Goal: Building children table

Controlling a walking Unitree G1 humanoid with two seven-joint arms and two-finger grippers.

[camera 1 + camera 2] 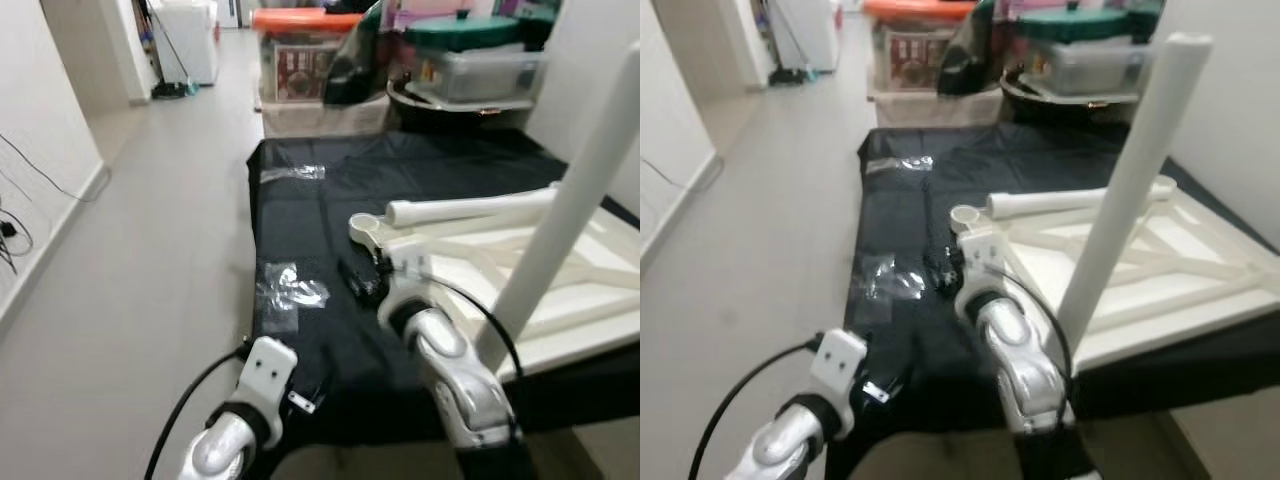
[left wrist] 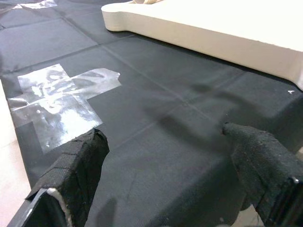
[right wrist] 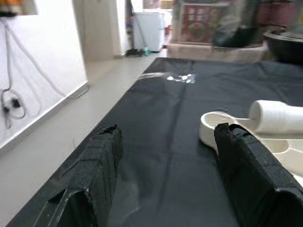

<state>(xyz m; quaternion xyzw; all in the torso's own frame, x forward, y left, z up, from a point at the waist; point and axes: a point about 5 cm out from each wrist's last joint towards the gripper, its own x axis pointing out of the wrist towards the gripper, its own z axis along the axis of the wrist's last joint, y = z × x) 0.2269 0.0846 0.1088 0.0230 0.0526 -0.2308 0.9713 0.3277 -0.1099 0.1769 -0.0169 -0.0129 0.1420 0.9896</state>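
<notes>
While nothing is gripped, both pincers are held wide open over a black cloth that covers a table. The right pincer is poised near the rounded corner of the tabletop, and the left pincer is held low over the cloth's near edge, beside a patch of clear tape.

The children's table is cream-white and lies upside down on the right side of the cloth, with crossed braces visible on its underside. One leg already stands upright at the near corner. A second leg, a plain round tube, lies on its side across the far corner, its end just beside the round corner socket.

A slip seems the main risk: the loose leg is smooth and round, so it could be rolled away or squeezed out of the fingers if gripped off-centre. The upright leg is close beside the right arm and could be knocked or levered out of its socket by a careless swing. The cloth could also be dragged and bunched by a low pincer.

Storage boxes are stacked beyond the cloth's far edge.
</notes>
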